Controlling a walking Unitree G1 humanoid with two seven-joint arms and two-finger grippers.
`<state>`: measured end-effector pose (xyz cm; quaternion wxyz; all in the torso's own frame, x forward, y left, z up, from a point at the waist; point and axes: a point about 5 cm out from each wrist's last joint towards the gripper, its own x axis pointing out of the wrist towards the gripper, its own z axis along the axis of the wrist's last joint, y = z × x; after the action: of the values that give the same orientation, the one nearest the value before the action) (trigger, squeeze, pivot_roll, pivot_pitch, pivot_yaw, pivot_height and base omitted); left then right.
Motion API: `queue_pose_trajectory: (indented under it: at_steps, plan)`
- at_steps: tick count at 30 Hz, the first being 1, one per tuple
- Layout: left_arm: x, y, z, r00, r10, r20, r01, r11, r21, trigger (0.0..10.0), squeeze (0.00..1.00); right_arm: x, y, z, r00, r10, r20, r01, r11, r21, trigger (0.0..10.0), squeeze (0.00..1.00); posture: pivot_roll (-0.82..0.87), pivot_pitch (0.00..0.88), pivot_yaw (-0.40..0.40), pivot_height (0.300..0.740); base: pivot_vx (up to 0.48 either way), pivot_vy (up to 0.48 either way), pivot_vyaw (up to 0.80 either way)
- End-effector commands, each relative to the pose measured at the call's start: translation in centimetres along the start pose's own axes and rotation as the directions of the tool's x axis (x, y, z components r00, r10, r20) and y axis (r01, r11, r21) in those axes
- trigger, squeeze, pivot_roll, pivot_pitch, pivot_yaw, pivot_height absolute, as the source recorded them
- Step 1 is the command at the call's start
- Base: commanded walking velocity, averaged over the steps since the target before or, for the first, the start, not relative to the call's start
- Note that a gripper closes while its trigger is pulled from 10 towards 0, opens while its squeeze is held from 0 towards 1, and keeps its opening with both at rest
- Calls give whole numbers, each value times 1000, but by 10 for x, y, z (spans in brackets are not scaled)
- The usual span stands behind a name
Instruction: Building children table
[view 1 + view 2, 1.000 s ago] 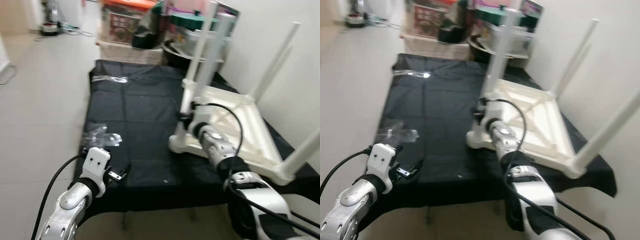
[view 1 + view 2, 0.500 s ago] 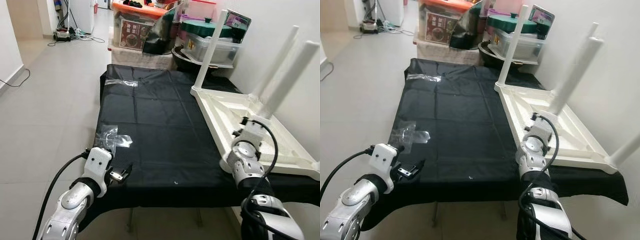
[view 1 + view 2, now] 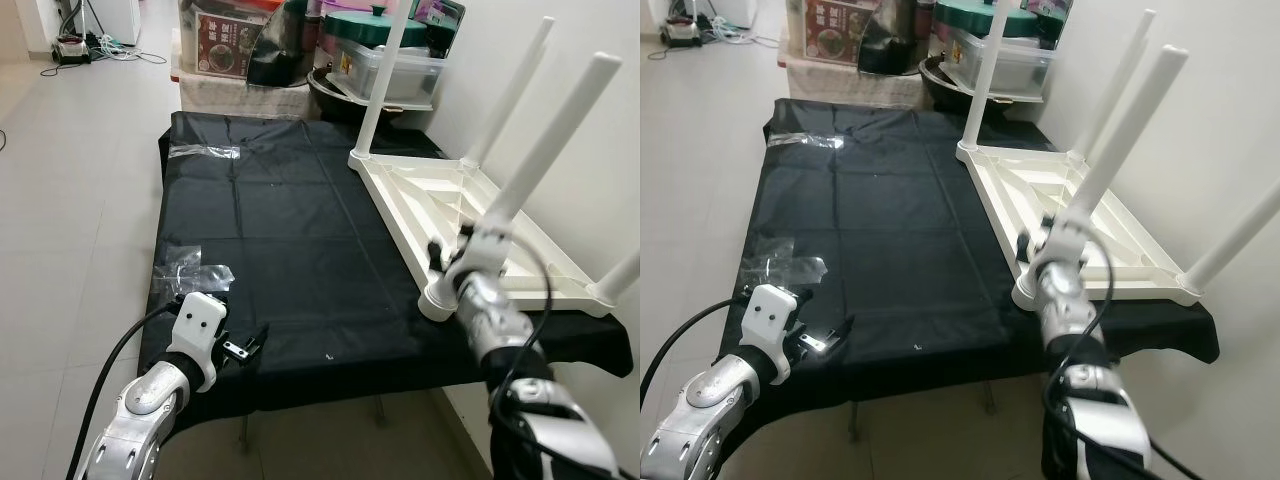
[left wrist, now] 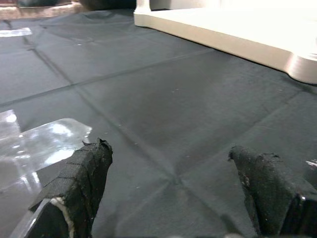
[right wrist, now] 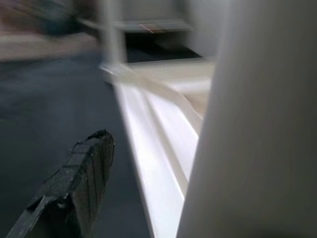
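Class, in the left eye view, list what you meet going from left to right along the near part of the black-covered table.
Left gripper → strips of clear tape → bare black cloth → right gripper at the near leg → upturned white table.

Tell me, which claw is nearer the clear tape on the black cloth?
The left claw: it hovers just beside the clear tape. The right claw is across the cloth, at the upturned white table.
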<state>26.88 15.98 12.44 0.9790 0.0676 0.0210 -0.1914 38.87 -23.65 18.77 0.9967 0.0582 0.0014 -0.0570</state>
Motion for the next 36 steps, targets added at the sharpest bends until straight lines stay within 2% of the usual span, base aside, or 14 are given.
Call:
queue_pose_trajectory:
  at_steps: [1, 12, 15, 16, 17, 18, 20, 22, 28, 30, 32, 33, 34, 36]
  plan:
    - [1, -2, -4, 1000, -3, -16, 3, 1000, 5, 10000, 0, 2, -7, 10, 998, 56, 32, -56, 998, -2, 10000, 0, 140, 0, -196, 740, 0, 0, 0]
    - [0, -2, -5, 1000, -1, -16, 1, 1000, 6, 10000, 0, 4, -19, 26, 973, 227, 39, -223, 971, -84, 10000, 0, 157, 0, -202, 740, 0, 0, 0]
    - [1, -1, -3, 1000, -3, -13, 3, 1000, 11, 10000, 0, 1, 0, 26, 878, 478, 25, -475, 876, -79, 9098, 0, 164, 0, -205, 740, 0, 0, 0]
    - [2, 0, -3, 1000, -2, -11, 2, 1000, 14, 10000, 0, -3, 17, 23, 780, 626, 3, -623, 777, -92, 4078, 0, 165, 0, -207, 740, 0, 0, 0]
    - [2, 0, -3, 1000, -2, -11, 2, 1000, 14, 10000, 0, -3, 17, 23, 780, 626, 3, -623, 777, -92, 4078, 0, 165, 0, -207, 740, 0, 0, 0]
    - [2, 0, -3, 1000, -2, -11, 2, 1000, 15, 10000, 0, -8, 34, 16, 680, 733, -22, -730, 675, -109, 2039, 0, 165, 0, -207, 740, 0, 0, 0]
    - [2, -1, -3, 1000, -3, -12, 3, 1000, 14, 10000, 0, -11, 47, 10, 617, 786, -38, -784, 611, -106, 863, 0, 166, 0, -207, 740, 0, 0, 0]
    - [2, -2, -4, 1000, -5, -14, 5, 1000, 13, 10000, 0, -13, 54, 5, 596, 801, -50, -801, 590, -99, 0, 0, 167, 0, -207, 740, 0, 0, 0]
    - [1, -2, -4, 1000, -6, -18, 6, 1000, 11, 10000, 0, -6, 55, -11, 738, 672, -57, -674, 736, -58, 0, 0, 160, 0, -201, 740, 0, 0, 0]
    - [1, -2, -4, 1000, -6, -18, 6, 1000, 11, 10000, 0, -6, 55, -11, 738, 672, -57, -674, 736, -58, 0, 0, 160, 0, -201, 740, 0, 0, 0]
    - [1, -2, -5, 1000, -10, -20, 10, 1000, 12, 10000, 0, 3, 33, -28, 945, 303, -128, -312, 948, -57, 0, 0, 145, 0, -187, 740, 0, 0, 0]
    - [1, -2, -5, 1000, -10, -20, 10, 1000, 12, 10000, 0, 3, 33, -28, 945, 303, -128, -312, 948, -57, 0, 0, 145, 0, -187, 740, 0, 0, 0]
    - [2, -2, -4, 1000, -13, -21, 13, 1000, 13, 10000, 0, 3, 11, -37, 983, 12, -186, -28, 996, -88, 0, 0, 143, 0, -185, 740, 0, 0, 0]
    - [2, -2, -4, 1000, -13, -21, 13, 1000, 13, 10000, 0, 3, 11, -37, 983, 12, -186, -28, 996, -88, 0, 0, 143, 0, -185, 740, 0, 0, 0]
